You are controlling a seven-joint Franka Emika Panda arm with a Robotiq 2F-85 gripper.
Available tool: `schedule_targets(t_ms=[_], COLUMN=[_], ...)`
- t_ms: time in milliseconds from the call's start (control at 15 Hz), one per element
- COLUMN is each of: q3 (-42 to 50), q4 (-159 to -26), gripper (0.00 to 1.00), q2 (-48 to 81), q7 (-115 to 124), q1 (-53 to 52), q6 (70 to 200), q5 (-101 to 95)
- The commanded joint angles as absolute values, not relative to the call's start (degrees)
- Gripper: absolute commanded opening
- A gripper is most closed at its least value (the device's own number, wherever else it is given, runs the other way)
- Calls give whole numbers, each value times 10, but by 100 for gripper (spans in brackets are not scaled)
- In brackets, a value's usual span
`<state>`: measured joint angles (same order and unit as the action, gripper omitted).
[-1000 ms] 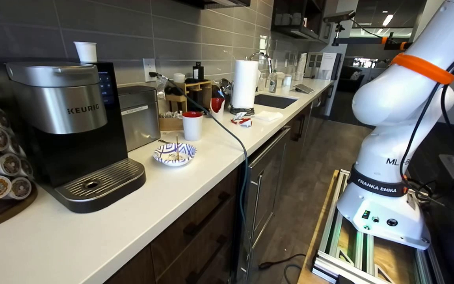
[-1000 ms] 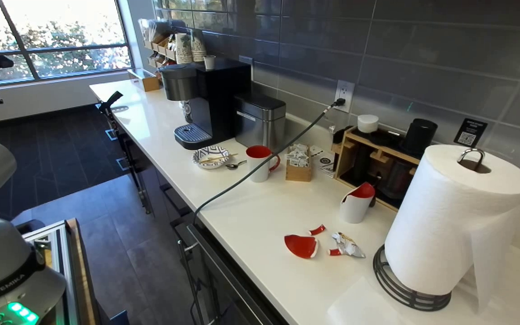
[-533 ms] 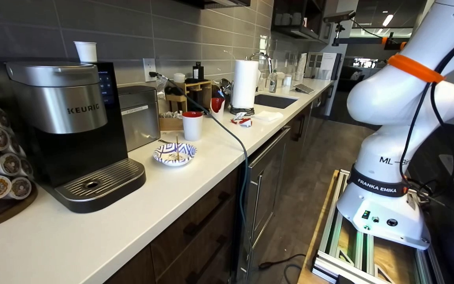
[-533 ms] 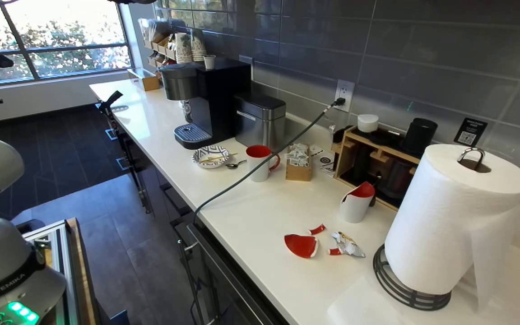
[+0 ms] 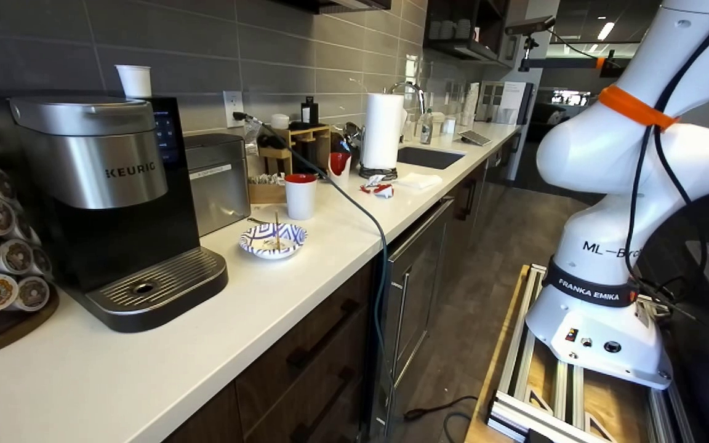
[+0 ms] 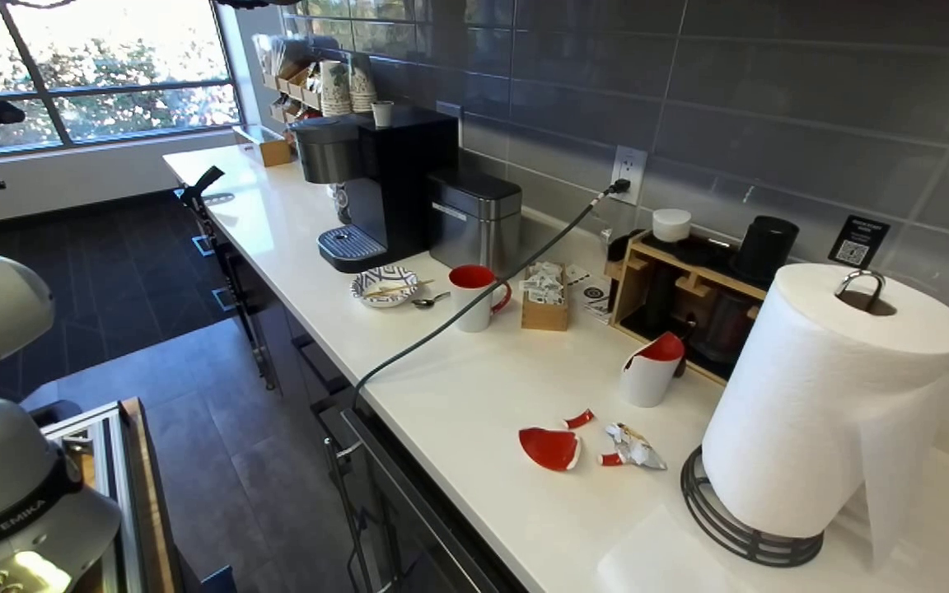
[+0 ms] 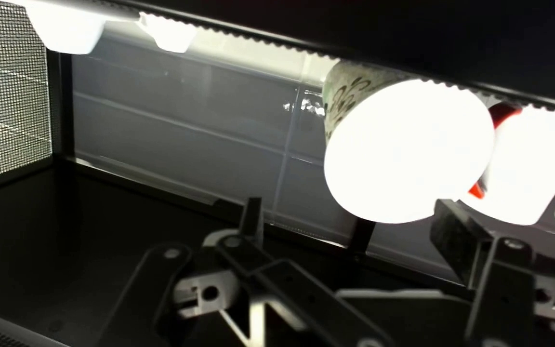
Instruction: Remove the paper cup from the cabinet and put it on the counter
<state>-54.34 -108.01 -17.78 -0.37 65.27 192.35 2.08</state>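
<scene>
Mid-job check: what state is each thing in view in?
Gripper: open, holding nothing
Patterned paper cup: ungripped, tilt unclear
Coffee maker: lid closed
White cup: upright
Metal canister: lid shut
Whole mug: upright
Broken mug: upright, rim piece missing
Red shards: loose on counter
Bowl: upright, sticks inside
Cord: plugged into outlet
Paper-towel roll: upright, end hanging loose
Drawers: shut
Base light: lit

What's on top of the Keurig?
A plain white disposable cup, upright on the black rear part of the Keurig coffee maker, in both exterior views. The patch under the cup is covered; its inside can't be made out.
</scene>
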Motion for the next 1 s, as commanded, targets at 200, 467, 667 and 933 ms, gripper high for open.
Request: schedule_targets(t_ms=[200, 467, 667, 933], q3=[-663, -713, -729, -715], q4=[-1043, -1031, -1023, -1004], gripper=[52, 21, 1, 1], q2=[-177, -178, -170, -148], q7=[12, 22, 37, 44], q1=[781, 836, 851, 828], q6=[1896, 1884, 1877, 1857], q5=[28, 27, 13, 11])
